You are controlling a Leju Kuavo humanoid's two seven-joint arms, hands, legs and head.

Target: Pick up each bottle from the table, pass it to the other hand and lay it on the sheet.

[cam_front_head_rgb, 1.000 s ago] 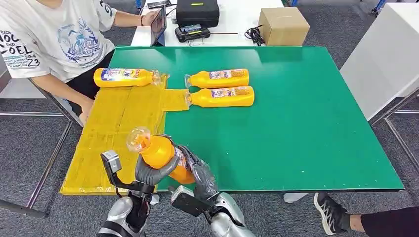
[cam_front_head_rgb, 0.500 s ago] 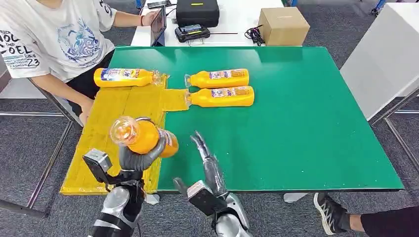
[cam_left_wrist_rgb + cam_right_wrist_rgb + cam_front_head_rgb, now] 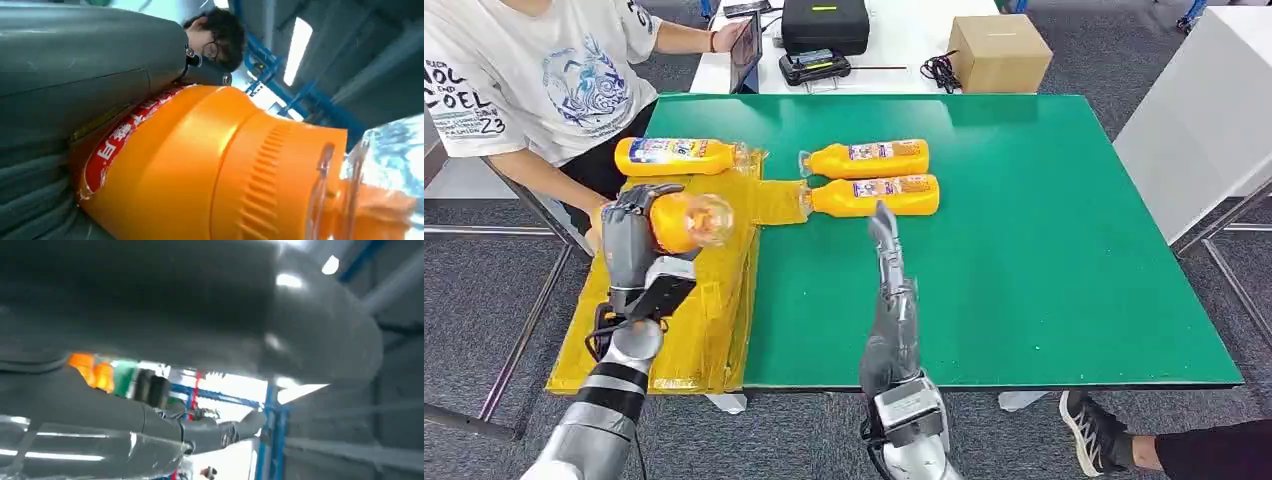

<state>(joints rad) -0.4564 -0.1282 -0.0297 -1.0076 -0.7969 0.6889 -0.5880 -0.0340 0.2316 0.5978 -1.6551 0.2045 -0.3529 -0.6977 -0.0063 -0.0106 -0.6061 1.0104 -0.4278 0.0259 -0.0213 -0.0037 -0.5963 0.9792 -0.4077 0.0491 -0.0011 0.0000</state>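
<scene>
My left hand grips an orange bottle with a clear cap, held above the yellow sheet; the left wrist view shows the bottle close up against my thumb. My right hand is raised over the green table, fingers stretched out straight and holding nothing, just short of two orange bottles. Those lie side by side on the table, one nearer, one farther. A third bottle lies at the sheet's far end.
A person in a white T-shirt sits at the table's far left, one arm close to the sheet's edge. Behind the table stand a cardboard box and a black case. A white cabinet is at the right.
The right hand moved away from the bottle and swung forward over the table toward the two bottles. The left hand carried the bottle away from me, up over the yellow sheet.
</scene>
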